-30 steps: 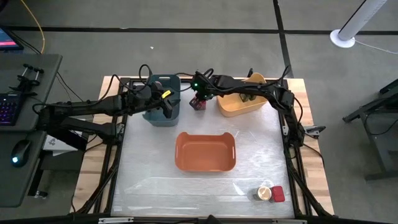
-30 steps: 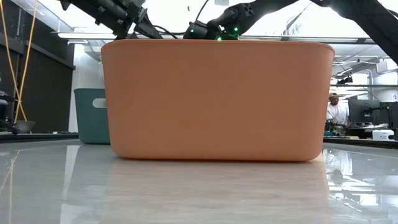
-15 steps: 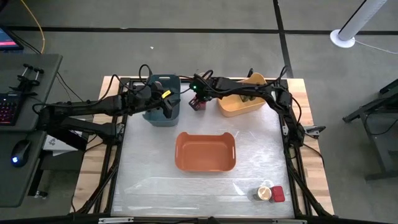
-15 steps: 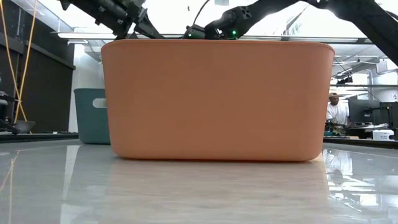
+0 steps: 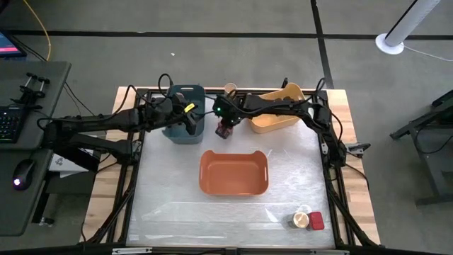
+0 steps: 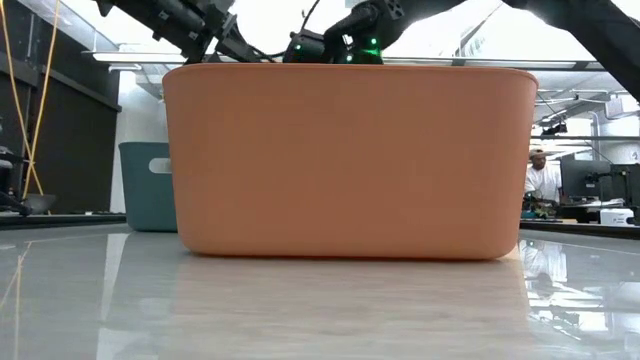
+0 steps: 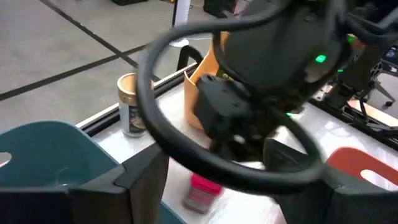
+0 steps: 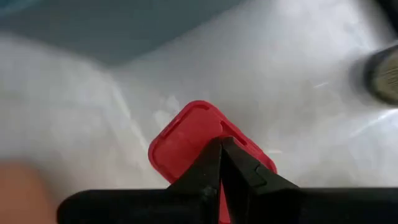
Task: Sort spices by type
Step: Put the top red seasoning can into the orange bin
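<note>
A red square tin (image 5: 225, 131) sits on the table between the blue bin (image 5: 178, 95) and the yellow bin (image 5: 277, 120). In the left wrist view the red tin (image 7: 202, 191) lies under my right gripper. My right gripper (image 5: 225, 125) is shut and points down at the tin's lid (image 8: 186, 140). A round jar with a tan lid (image 5: 230, 88) stands on its base near the far edge. Another jar (image 5: 301, 219) and a second red tin (image 5: 316, 221) rest near the table's near right corner. My left gripper (image 7: 227, 199) hangs open and empty over the blue bin. My right gripper comes from above, pointing down, with its shut fingertips (image 8: 214, 163) over the middle of the red tin's lid (image 8: 180, 146). The tin shows on both sides of the fingers and sits on the table. Whether the tips touch the lid, I cannot tell.
An orange bin (image 5: 233, 172) stands in the table's middle and fills the low view. The blue bin and yellow bin stand along the far edge with a wide gap between them. Bare table lies left, right and near of the orange bin. A person sits in the room beyond.
My right gripper has moved toward the table's near edge and slightly left, away from the far rail. The red tin has shifted with it toward the near edge. The jar by the far edge, earlier covered by the arm, now shows.
</note>
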